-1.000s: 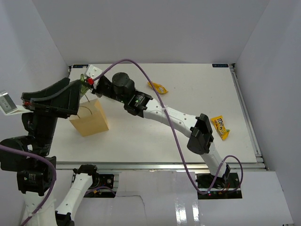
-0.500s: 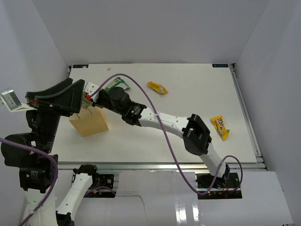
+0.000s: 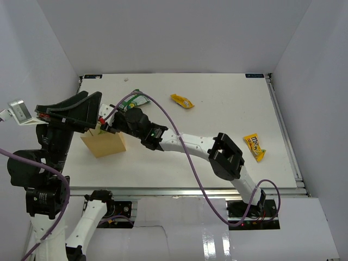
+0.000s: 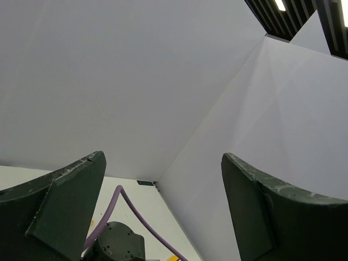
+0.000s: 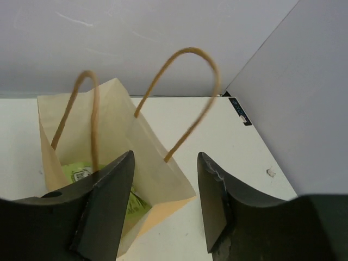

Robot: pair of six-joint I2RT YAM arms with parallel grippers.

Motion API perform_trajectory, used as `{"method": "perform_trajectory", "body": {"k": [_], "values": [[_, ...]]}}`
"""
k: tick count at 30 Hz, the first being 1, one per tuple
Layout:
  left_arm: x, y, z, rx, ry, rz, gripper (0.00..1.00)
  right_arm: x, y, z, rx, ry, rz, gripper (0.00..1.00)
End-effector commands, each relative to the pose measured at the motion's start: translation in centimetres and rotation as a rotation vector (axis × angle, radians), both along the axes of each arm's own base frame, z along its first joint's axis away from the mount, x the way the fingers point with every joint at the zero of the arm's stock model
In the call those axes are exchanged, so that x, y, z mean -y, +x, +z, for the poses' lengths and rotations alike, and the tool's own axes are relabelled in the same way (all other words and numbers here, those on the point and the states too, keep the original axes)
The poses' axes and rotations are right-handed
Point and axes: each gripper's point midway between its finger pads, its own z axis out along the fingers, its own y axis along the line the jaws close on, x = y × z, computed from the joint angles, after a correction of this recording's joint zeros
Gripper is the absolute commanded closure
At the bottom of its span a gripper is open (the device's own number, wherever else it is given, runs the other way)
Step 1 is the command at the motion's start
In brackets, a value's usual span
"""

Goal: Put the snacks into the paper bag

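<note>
The paper bag (image 3: 104,143) stands open at the table's left, its loop handles (image 5: 179,98) upright in the right wrist view. A pale green snack (image 5: 78,173) lies inside it. My right gripper (image 3: 105,125) hangs open just over the bag's mouth, its fingers (image 5: 217,201) apart with nothing between them. On the table lie a green-and-white snack (image 3: 136,99), an orange-yellow wrapper (image 3: 182,101) and a yellow M&M's pack (image 3: 254,147). My left gripper (image 3: 89,111) is raised left of the bag, wide open and empty, aimed at the enclosure wall (image 4: 163,81).
White walls close in the table on three sides. The right arm (image 3: 185,144) stretches across the table's middle, with its purple cable (image 3: 179,136) looping above it. A metal rail (image 3: 190,190) runs along the near edge.
The right gripper came down over the bag and opened; the green packet it carried now lies inside. As the arm shifted, the green-and-white snack behind it came into sight.
</note>
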Motion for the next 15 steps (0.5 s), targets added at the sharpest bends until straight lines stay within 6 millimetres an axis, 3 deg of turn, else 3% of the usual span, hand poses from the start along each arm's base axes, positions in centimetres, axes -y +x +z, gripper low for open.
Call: {"method": "perform_trajectory", "body": {"k": [1,2,4,5,6,7,8,9,11,12,13,14,15], "values": [[0.6,0.9,-0.7,-0.025,0.013,-0.025,0.02,2.0,-0.5,7.5,0.046,0.141,0.004,0.43],[0.8,1.4,-0.9,-0.037,0.018,-0.033,0.02,2.6,-0.8,8.5,0.025,0.153,0.024,0.38],[1.4,2.2,-1.4,-0.059,0.031,-0.062,0.02,4.1,0.7,9.3,-0.01,0.149,0.012,0.33],[1.8,3.2,-2.0,-0.089,0.035,-0.08,0.02,4.7,0.1,9.5,-0.052,0.128,0.074,0.27],[2.1,3.7,-2.3,-0.104,0.039,-0.096,0.02,6.2,1.8,9.5,-0.074,0.115,0.072,0.25],[2.6,4.1,-2.7,-0.12,0.051,-0.125,0.02,7.0,2.2,9.4,-0.1,0.099,0.088,0.22],[3.0,4.8,-3.2,-0.143,0.058,-0.142,0.03,8.1,1.6,10.0,-0.115,0.085,0.16,0.18],[3.4,6.4,-4.2,-0.188,0.06,-0.158,0.04,10.1,3.4,7.9,-0.172,0.027,0.157,0.17],[4.3,7.9,-5.5,-0.237,0.074,-0.2,0.08,12.5,3.6,6.3,-0.202,-0.034,0.207,0.12],[4.5,8.8,-6.2,-0.267,0.079,-0.211,0.09,14.6,3.7,5.7,-0.231,-0.069,0.245,0.11],[5.0,10.8,-7.8,-0.327,0.087,-0.226,0.09,16.0,3.8,3.1,-0.268,-0.115,0.256,0.1],[5.4,11.7,-8.7,-0.355,0.102,-0.246,0.11,17.5,2.6,2.4,-0.31,-0.139,0.317,0.08],[5.7,12.7,-9.7,-0.383,0.122,-0.252,0.12,19.7,3.7,1.2,-0.352,-0.155,0.302,0.08]]}}
